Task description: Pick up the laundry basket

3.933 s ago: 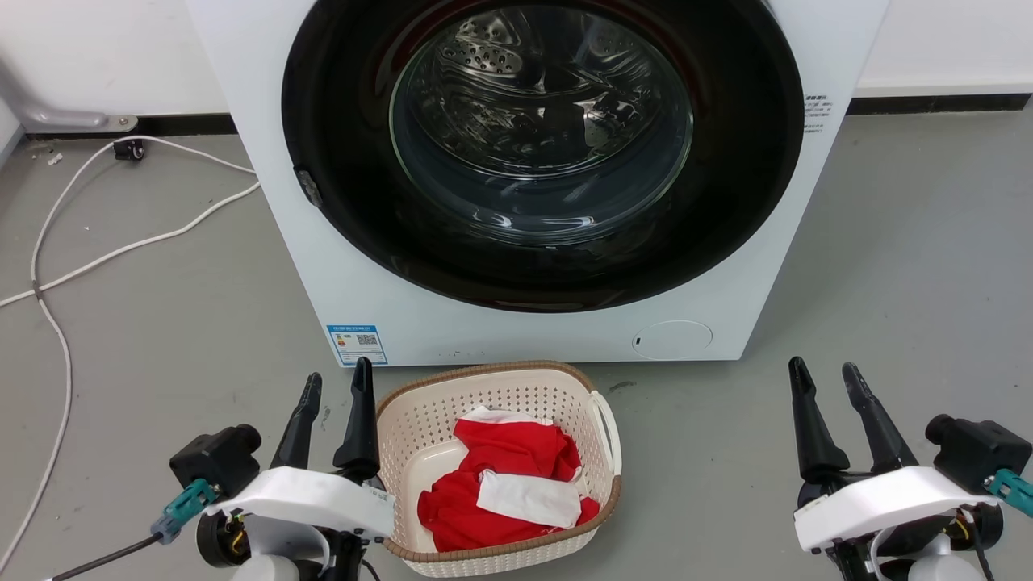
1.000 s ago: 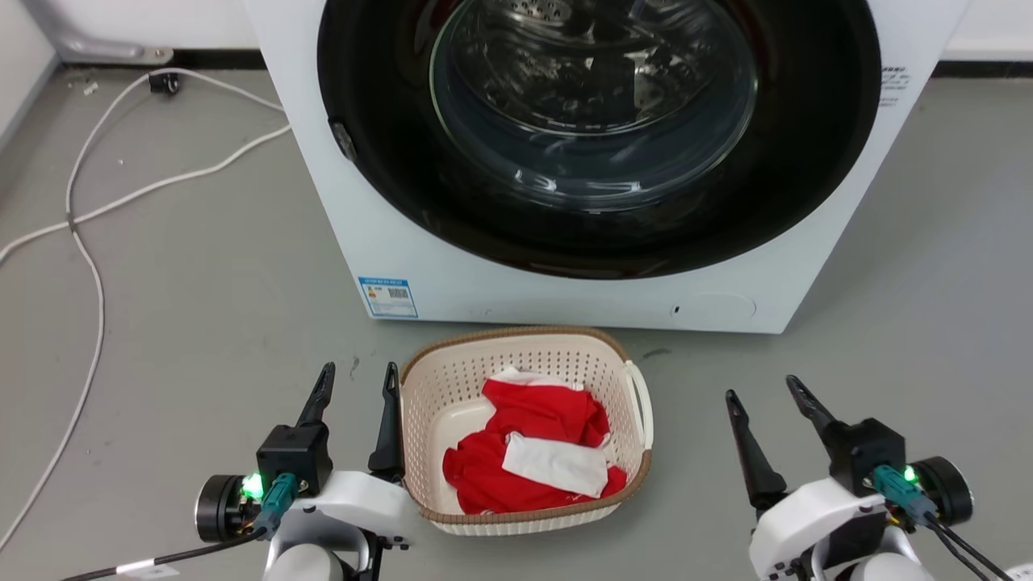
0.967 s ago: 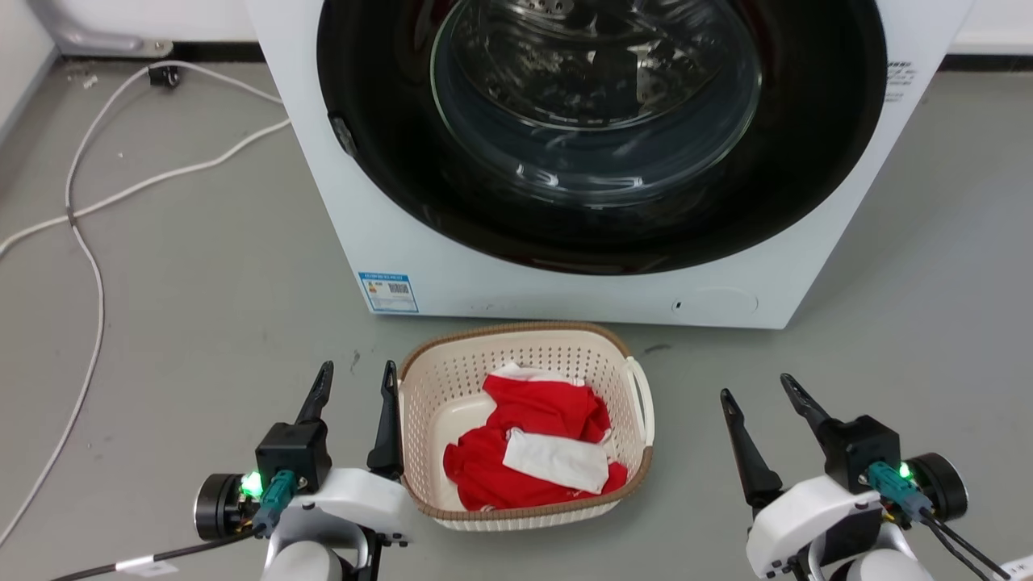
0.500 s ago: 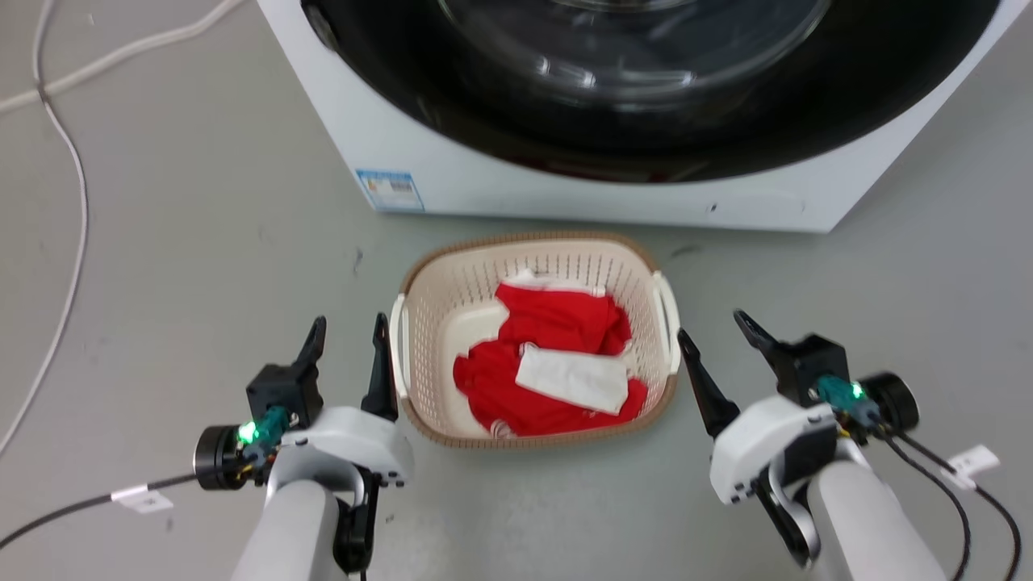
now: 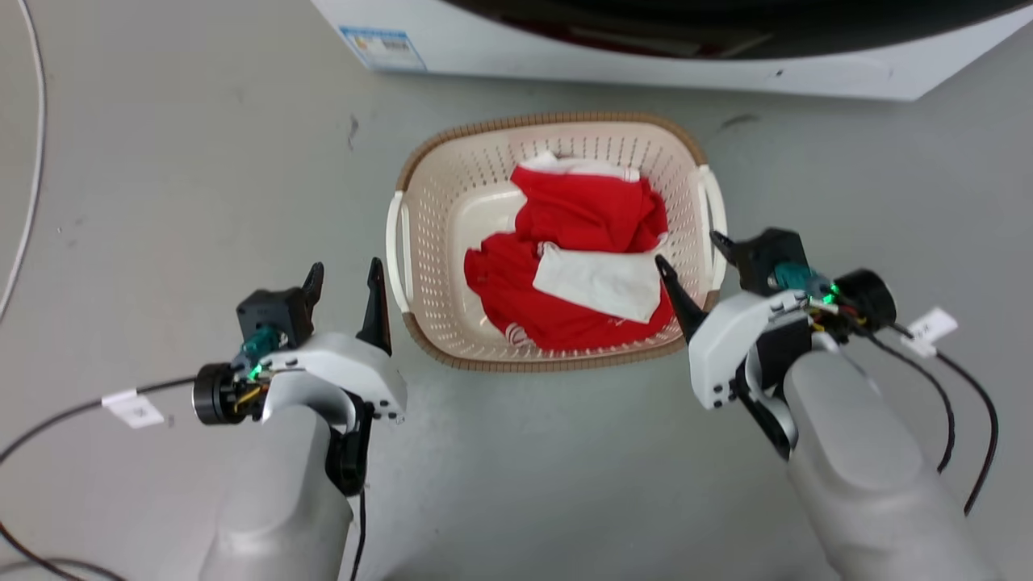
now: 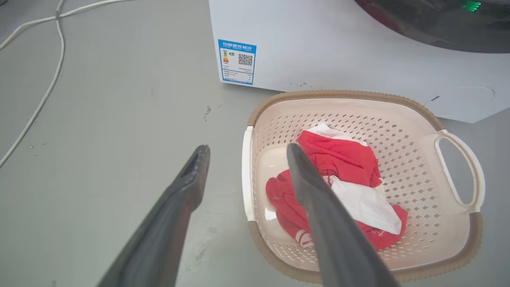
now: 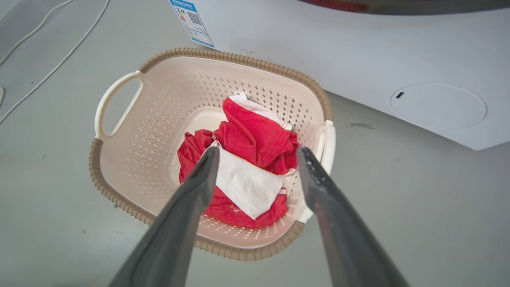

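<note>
Left hand point(image 5: 345, 269) and right hand point(image 5: 687, 248), spread, flank laundry basket point(image 5: 557, 119); blue label point(image 6: 237, 61) shows QR code.

Cream laundry basket point(image 5: 452, 202) – upright, on floor.

1. bare floor point(image 5: 202, 161) lies open left of the laundry basket point(image 5: 549, 121), up to its left handle point(image 5: 393, 242), and right of it past the right handle point(image 5: 714, 210).
2. the washing machine point(image 5: 646, 68) stands close behind, leaving a narrow strip of floor.
3. red and white clothes point(image 5: 589, 218) cover the basket's middle.
</note>
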### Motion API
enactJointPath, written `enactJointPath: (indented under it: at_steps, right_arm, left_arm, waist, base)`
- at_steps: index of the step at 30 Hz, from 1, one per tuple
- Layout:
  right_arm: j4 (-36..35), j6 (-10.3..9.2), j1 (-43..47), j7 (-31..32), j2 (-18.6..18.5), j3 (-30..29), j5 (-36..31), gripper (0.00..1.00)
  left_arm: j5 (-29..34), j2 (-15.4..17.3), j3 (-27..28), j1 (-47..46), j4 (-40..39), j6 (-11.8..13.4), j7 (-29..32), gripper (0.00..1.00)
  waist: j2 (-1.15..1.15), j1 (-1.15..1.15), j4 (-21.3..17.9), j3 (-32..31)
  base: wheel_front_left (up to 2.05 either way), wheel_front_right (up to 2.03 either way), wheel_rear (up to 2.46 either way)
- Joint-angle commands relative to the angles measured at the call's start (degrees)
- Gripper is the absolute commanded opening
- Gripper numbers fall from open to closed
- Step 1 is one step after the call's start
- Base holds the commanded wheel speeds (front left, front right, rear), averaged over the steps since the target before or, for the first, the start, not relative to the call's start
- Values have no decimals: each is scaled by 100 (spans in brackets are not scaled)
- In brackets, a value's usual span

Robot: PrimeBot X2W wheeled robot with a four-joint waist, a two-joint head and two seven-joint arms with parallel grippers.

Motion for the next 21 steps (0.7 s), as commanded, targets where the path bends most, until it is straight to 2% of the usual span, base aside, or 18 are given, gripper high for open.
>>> enactJointPath:
  at_steps: [1,6,12,21]
  right_arm:
    - [114,-4,-183,7,-5,8,-17,100]
    - [785,-4,-737,102,-4,53,-73,100]
    - [1546,-4,-1403,185,-3,-168,-326,100]
    - [2345,-4,-2387,288,-138,-710,-856,100]
  left_arm:
    - [-7,34,18,-169,119,-40,-13,100]
    - [-36,94,2,-696,928,-229,-13,100]
    - [-39,116,-101,-1332,1767,-404,-13,100]
    - [-98,171,-182,-2255,2696,-465,121,100]
  waist:
    - [0,-1,26,231]
    - [0,-1,-12,498]
    - [0,-1,-37,740]
    - [0,-1,-88,1195]
  base:
    - [0,0,0]
    - [0,0,0]
    - [0,0,0]
    - [0,0,0]
